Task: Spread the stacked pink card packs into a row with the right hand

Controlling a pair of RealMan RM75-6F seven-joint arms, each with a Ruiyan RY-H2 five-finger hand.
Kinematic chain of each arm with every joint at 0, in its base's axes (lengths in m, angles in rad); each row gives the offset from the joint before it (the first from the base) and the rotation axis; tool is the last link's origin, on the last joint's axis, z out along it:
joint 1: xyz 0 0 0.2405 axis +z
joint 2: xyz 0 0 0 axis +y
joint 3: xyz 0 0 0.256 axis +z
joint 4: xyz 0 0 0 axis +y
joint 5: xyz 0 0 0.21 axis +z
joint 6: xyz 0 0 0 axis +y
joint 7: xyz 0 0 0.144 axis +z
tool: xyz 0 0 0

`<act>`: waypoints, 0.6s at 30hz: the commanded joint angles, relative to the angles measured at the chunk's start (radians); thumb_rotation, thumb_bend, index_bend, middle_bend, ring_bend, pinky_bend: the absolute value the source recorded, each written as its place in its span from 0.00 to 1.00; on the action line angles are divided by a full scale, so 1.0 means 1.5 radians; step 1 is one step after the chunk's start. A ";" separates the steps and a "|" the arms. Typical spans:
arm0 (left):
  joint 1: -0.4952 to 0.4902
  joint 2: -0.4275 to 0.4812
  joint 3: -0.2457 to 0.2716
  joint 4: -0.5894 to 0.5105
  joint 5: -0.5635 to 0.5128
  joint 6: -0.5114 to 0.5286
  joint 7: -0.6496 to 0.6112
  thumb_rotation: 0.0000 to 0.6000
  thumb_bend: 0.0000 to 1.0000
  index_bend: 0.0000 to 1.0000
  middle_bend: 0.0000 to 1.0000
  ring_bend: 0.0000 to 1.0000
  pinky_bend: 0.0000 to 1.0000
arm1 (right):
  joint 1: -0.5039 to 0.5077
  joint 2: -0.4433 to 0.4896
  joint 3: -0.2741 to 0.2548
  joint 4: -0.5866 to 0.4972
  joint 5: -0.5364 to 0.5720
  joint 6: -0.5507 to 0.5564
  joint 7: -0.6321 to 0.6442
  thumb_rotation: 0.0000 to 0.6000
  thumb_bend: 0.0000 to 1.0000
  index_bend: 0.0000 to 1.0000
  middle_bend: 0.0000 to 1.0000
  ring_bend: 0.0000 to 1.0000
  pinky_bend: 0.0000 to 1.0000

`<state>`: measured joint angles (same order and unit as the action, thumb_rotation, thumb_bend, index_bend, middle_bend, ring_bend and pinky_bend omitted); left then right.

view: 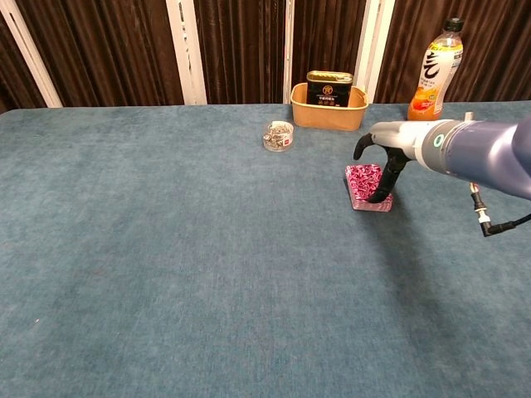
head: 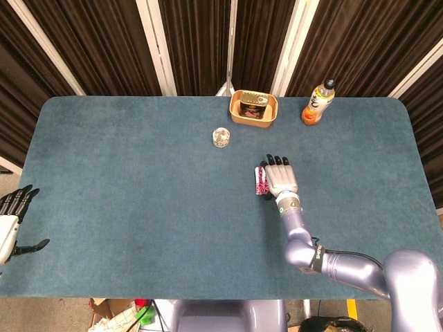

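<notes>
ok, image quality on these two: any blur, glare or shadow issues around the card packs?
Head view: even lighting, sharp, no glare; the right hand covers most of the pink card packs. Chest view: packs in focus, soft shadow on the table below the forearm, right hand slightly soft-edged; mild highlight on the bottle.

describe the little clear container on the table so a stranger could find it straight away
Start at the tan tray at the table's far edge, holding a dark tin. Just nearer and to its left stands the small clear container. It is the only see-through item, round, low and standing alone.
</notes>
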<state>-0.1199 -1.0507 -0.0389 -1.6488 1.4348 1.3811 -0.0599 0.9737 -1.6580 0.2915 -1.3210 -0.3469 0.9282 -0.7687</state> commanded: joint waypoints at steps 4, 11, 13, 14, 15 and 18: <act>0.000 0.000 0.001 0.000 0.000 -0.001 -0.001 1.00 0.04 0.00 0.00 0.00 0.00 | 0.006 -0.013 -0.004 0.024 0.007 -0.010 0.006 1.00 0.24 0.19 0.01 0.00 0.00; -0.001 0.002 0.001 -0.001 -0.003 -0.005 -0.002 1.00 0.04 0.00 0.00 0.00 0.00 | 0.011 -0.024 -0.010 0.048 0.013 -0.021 0.011 1.00 0.24 0.19 0.01 0.00 0.00; -0.002 0.002 0.001 -0.002 -0.003 -0.006 -0.003 1.00 0.04 0.00 0.00 0.00 0.00 | 0.012 -0.026 -0.012 0.054 0.015 -0.024 0.011 1.00 0.24 0.19 0.01 0.00 0.00; -0.002 0.002 0.001 -0.002 -0.004 -0.006 -0.003 1.00 0.04 0.00 0.00 0.00 0.00 | 0.012 -0.027 -0.012 0.057 0.016 -0.026 0.011 1.00 0.24 0.19 0.01 0.00 0.00; -0.002 0.002 0.001 -0.002 -0.004 -0.007 -0.004 1.00 0.04 0.00 0.00 0.00 0.00 | 0.013 -0.029 -0.013 0.062 0.017 -0.027 0.012 1.00 0.24 0.19 0.01 0.00 0.00; -0.002 0.003 0.001 -0.003 -0.005 -0.007 -0.006 1.00 0.04 0.00 0.00 0.00 0.00 | 0.014 -0.032 -0.013 0.072 0.021 -0.032 0.014 1.00 0.24 0.19 0.01 0.00 0.00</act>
<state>-0.1225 -1.0465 -0.0376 -1.6528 1.4280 1.3712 -0.0685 0.9946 -1.7038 0.2724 -1.2163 -0.3178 0.8830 -0.7492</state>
